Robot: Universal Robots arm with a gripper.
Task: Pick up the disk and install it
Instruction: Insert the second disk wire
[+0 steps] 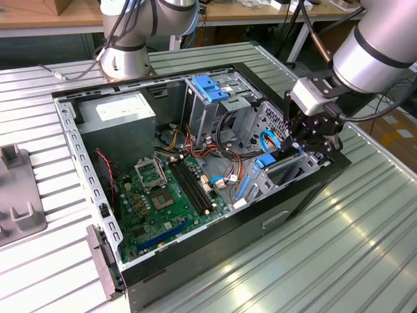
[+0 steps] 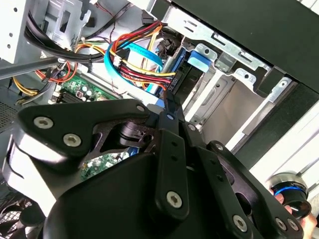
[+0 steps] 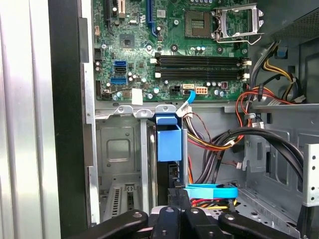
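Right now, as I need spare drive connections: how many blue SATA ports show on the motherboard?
2, in the first wrist view: one blue SATA port, another beside it. The cables may hide more.

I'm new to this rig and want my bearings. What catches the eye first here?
The open computer case with its green motherboard lies on a ribbed metal table. At the exterior view's right, the gripper reaches into the drive bay, where the blue-railed disk stands on edge.
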